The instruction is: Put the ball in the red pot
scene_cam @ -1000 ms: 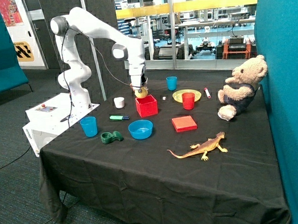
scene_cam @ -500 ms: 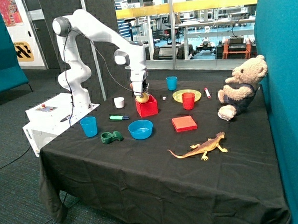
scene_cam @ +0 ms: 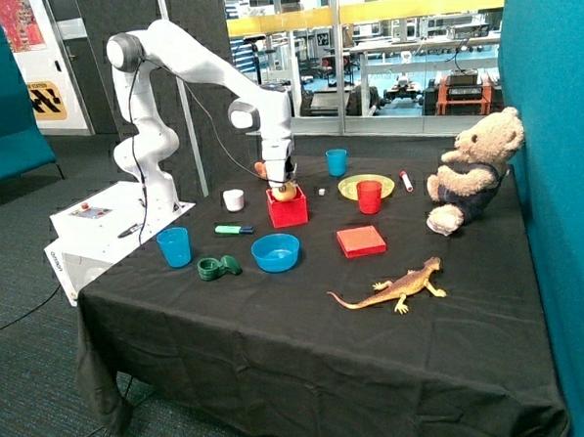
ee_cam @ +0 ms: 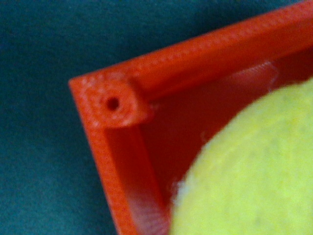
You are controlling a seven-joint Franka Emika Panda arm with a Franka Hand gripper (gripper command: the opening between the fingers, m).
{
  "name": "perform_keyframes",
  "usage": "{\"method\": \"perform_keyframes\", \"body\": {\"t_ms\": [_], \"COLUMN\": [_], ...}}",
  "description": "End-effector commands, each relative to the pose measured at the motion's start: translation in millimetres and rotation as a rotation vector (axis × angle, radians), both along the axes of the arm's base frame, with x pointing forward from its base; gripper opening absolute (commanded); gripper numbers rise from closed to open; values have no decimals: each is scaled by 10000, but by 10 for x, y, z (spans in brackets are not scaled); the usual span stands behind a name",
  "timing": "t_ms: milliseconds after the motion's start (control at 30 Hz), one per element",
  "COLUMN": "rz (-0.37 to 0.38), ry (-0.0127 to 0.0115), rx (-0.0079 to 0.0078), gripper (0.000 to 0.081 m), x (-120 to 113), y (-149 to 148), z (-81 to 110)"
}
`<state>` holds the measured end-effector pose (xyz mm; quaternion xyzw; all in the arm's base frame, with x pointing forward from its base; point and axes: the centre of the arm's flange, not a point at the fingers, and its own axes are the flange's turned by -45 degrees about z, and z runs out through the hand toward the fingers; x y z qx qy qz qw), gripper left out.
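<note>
One gripper hangs at the red pot's mouth, letting go of the ball, which sits at rim level. Beside it stand a white cup and a blue bowl; nothing blocks the opening.

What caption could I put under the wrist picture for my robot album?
The yellow ball sits in a corner of the red pot, as the gripper lets go.

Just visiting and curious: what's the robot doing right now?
Gripper at the red pot's rim, opening around the ball. Ball at the pot's mouth, being released. Nothing in the way.
</note>
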<state>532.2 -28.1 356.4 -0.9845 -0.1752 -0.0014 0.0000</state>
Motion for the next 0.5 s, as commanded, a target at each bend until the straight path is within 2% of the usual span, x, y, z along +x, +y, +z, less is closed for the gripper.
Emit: {"method": "perform_keyframes", "body": {"t_ms": [0, 67, 133, 467], "rz": [7, -2, -17, -147], "ry": [27, 27, 27, 27], "rx": [-5, -5, -5, -5], "gripper": [682, 766, 798, 808], "x": [19, 15, 13, 41], "y": [15, -16, -46, -180], "z": [-16, -20, -22, -27]}}
